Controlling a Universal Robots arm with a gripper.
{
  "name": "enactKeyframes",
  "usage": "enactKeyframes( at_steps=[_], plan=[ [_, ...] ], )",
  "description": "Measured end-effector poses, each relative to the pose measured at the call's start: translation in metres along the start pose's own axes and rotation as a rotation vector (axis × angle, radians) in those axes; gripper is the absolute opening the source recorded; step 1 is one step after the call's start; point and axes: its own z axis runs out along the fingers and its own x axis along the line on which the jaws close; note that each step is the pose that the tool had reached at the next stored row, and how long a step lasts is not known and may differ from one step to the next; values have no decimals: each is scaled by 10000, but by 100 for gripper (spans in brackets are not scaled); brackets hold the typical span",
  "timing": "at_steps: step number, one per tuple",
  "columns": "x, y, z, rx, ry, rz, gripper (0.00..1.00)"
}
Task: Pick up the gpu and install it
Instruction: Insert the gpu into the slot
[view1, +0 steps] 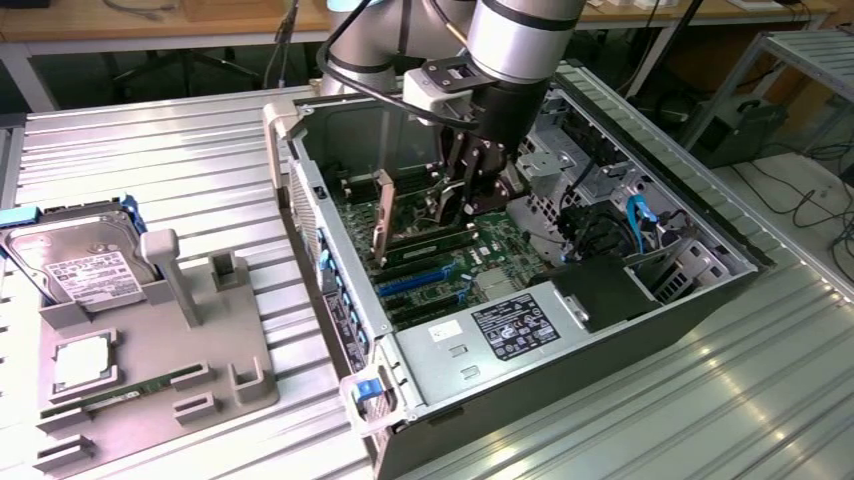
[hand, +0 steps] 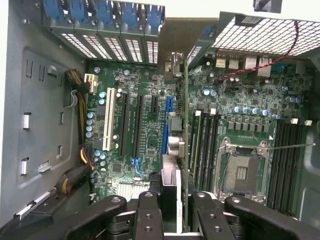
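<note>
The gpu (view1: 414, 240) stands on edge inside the open computer case (view1: 300, 190), low over the green motherboard (view1: 501, 250). My gripper (view1: 467, 205) reaches down into the case and is shut on the card's upper edge. In the wrist view the gpu (hand: 184, 90) runs edge-on away from my gripper (hand: 176, 220), between the two black fingers (hand: 150, 215). Its metal bracket end lies by the rear slot covers (hand: 120, 47). The card lines up beside the blue slot (hand: 165, 125). Whether it sits in a slot I cannot tell.
A grey fixture (view1: 147, 340) on the exterior view's left holds a hard drive (view1: 87, 265), a processor chip (view1: 83, 362) and a green memory stick (view1: 114, 395). Inside the case are the power supply (view1: 514, 325), blue cables (view1: 641, 220) and an empty processor socket (hand: 242, 172).
</note>
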Motion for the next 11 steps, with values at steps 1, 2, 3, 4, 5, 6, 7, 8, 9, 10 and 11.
enactKeyframes(
  at_steps=[1,2,3,4,5,6,7,8,9,10,11],
  plan=[
    [0,0,9,0,-1,0,28],
    [0,-1,20,0,-1,0,28],
    [0,-1,31,1,-2,0,28],
    [1,-2,48,1,-3,8,28],
    [1,-2,61,1,-3,19,28],
    [1,-2,79,2,-5,38,28],
    [1,-3,94,2,-7,62,28],
    [1,-3,110,2,-10,102,28],
    [1,-4,121,3,-14,128,28],
    [2,-4,128,4,-18,137,28],
    [2,-4,133,4,-21,139,28]
  ],
)
